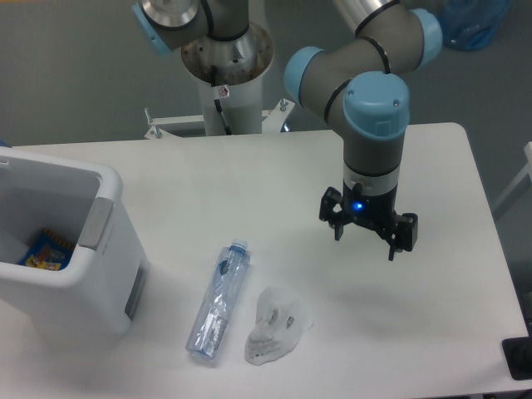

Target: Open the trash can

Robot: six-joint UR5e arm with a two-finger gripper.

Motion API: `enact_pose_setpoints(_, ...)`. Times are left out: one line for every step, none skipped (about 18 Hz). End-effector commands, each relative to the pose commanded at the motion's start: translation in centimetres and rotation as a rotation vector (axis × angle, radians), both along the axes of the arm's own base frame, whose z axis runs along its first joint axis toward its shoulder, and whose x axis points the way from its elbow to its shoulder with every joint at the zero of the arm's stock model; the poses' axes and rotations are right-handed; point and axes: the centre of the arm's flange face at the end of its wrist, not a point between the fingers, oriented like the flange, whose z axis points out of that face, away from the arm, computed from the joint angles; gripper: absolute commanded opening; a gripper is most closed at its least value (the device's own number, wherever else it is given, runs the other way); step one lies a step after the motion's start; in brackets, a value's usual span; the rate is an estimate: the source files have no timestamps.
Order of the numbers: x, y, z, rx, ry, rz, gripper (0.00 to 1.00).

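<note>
Camera: trash can (58, 249) at left, upright, mouth open upward; tool (365, 243) spread wide, empty, well right.

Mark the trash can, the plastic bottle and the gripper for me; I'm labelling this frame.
trash can (116, 249), fixed camera, white side wall
plastic bottle (218, 301), fixed camera, mid body
gripper (366, 241), fixed camera, between fingertips

At frame left the trash can (91, 274) stands open; the gripper (366, 243), fingers spread, hangs right of center above the table (249, 183).
</note>
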Motion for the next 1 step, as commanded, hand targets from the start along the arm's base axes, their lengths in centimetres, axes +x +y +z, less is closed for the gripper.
enact_pose_setpoints(0.20,-0.06,-0.10,-0.006,0.000,-0.001,1.00)
